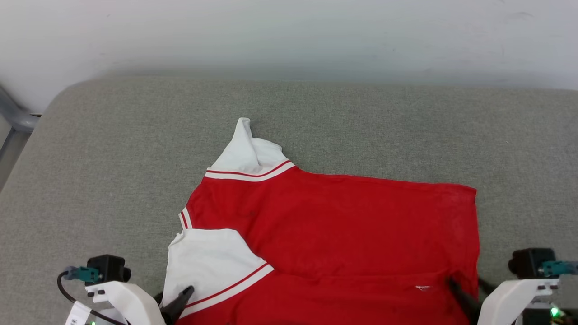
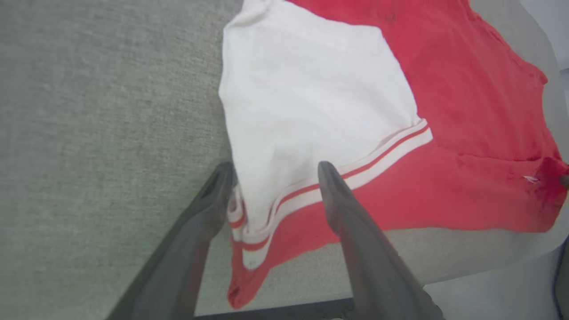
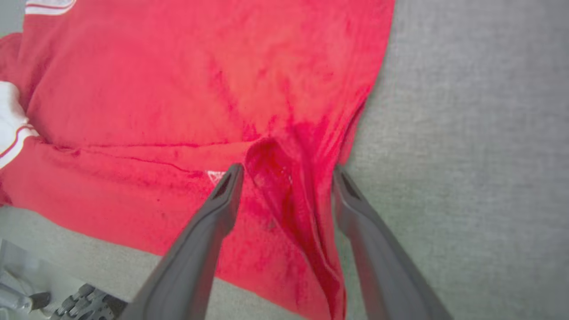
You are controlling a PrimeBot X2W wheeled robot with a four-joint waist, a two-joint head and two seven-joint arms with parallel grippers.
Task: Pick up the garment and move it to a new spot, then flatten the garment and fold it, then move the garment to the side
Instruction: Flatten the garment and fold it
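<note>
One garment [image 1: 334, 225], a red jersey T-shirt with white short sleeves and red-white striped trim, is catalogued as spread across the near middle of a grey fabric-covered bench [image 1: 113, 158], its lower edge lying close to the bench's front edge. The body is laid mostly flat. A long crease runs across it near the front, which is judged to be a first fold of the near strip over the rest. The near sleeve [image 1: 207, 257] is laid flat over the red cloth, while the far sleeve [image 1: 248, 153] is bunched and sticks out toward the wall. The left pincer [image 2: 274, 171] is held spread, its fingers straddling the striped corner of the near sleeve and clamping nothing. The right pincer [image 3: 286, 170] is likewise held spread, with a raised ridge of red cloth near the hem corner standing between its fingers but not pinched. Placement and flattening are judged largely done and the folding only begun. Tucking in the far sleeve, the further folds and the move to the side are judged to be left. No lettering can be read on the upturned red face. One small white tag [image 1: 423, 287] is noted beside the crease, its marking too small to be made out.
</note>
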